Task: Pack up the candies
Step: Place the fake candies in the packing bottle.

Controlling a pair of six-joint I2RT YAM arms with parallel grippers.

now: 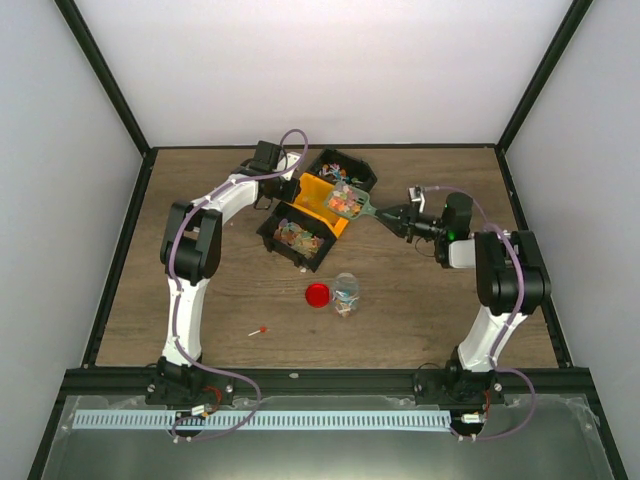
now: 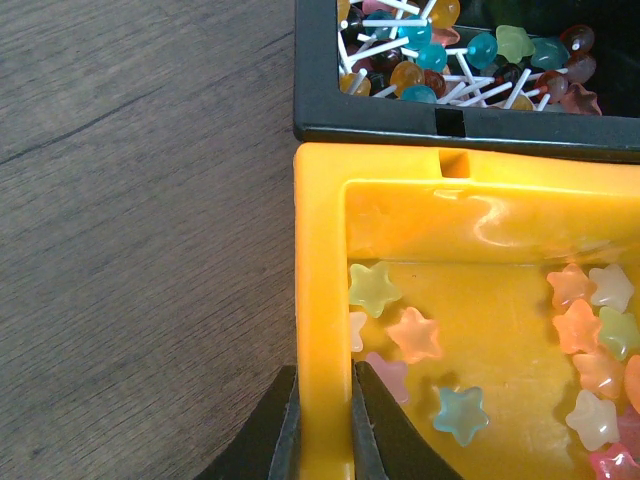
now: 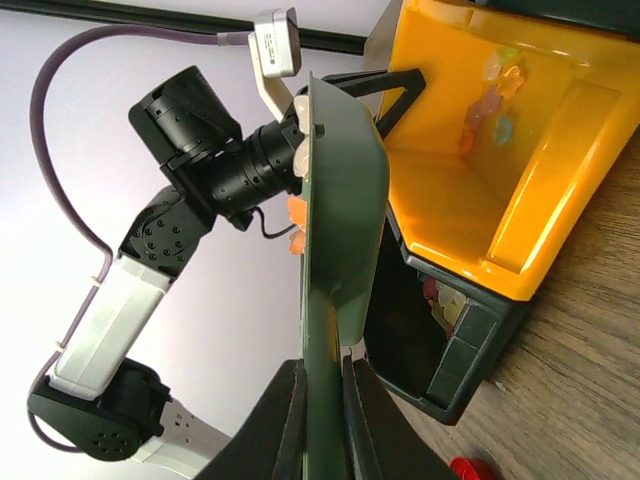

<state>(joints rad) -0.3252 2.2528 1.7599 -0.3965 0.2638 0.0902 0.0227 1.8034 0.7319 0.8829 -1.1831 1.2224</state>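
Observation:
The candies are star-shaped sweets [image 2: 414,334] in a tilted yellow bin [image 1: 318,208], stick sweets [image 2: 470,52] in a black bin [image 1: 346,168], and more in another black bin [image 1: 294,237]. My left gripper [image 2: 324,372] is shut on the yellow bin's side wall [image 2: 322,300]; from above the left gripper [image 1: 295,186] sits at the bin's far edge. My right gripper [image 3: 323,365] is shut on the handle of a green scoop [image 3: 340,200], and the scoop [image 1: 350,203] holds several candies over the yellow bin [image 3: 470,170]. A clear jar [image 1: 346,293] stands nearer the front with some sweets in it.
A round red lid [image 1: 317,295] lies just left of the jar and shows as a red lid [image 3: 470,468] at the bottom of the right wrist view. One stick sweet [image 1: 259,331] lies loose on the wooden table [image 1: 430,320] at the front left. Black rails edge the table.

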